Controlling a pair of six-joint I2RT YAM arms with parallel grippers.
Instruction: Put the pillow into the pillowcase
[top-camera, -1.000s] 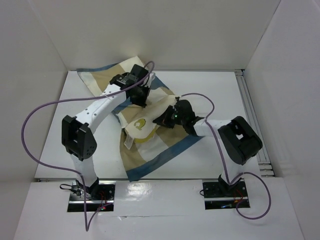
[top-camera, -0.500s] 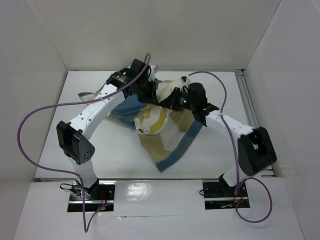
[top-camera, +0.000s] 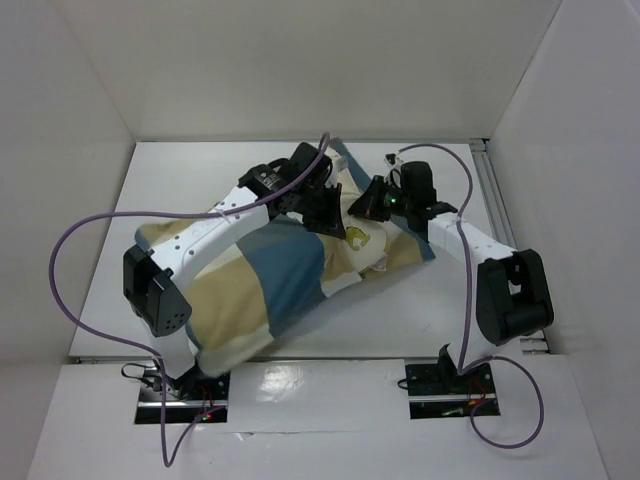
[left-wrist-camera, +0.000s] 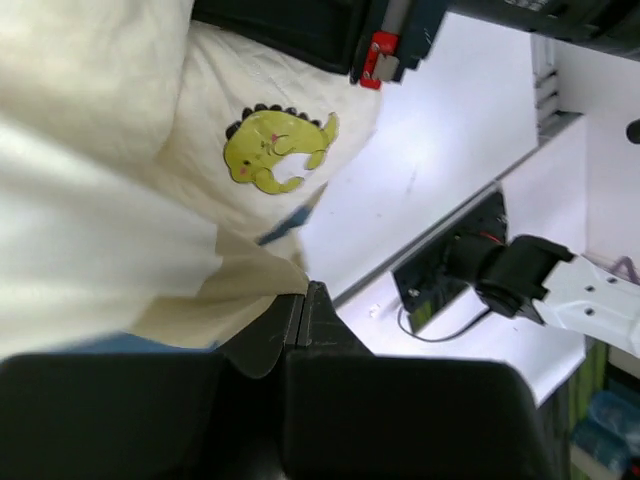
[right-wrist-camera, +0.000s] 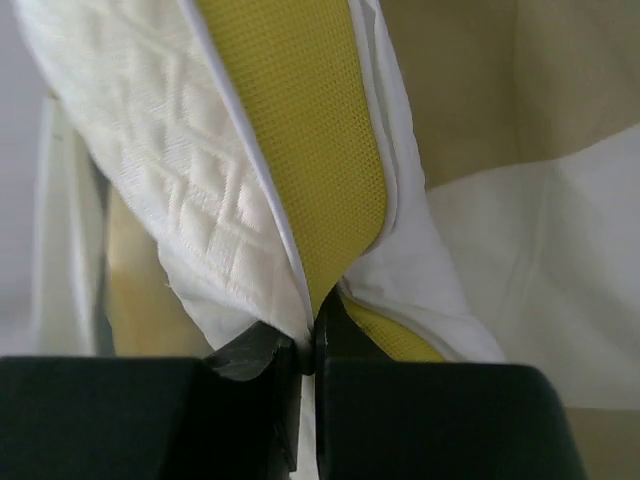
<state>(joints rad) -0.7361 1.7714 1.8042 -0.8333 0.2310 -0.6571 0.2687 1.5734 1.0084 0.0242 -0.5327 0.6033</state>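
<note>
Our soft, floppy pillow lies on the surface, mostly outside the pillowcase, so our right claw pinches its firm yellow edge while our left claw pinches what looks like the pillowcase's edge.

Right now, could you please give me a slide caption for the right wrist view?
Right hand pinching the pillow by its yellow edge band, with the checked pillowcase behind.
</note>
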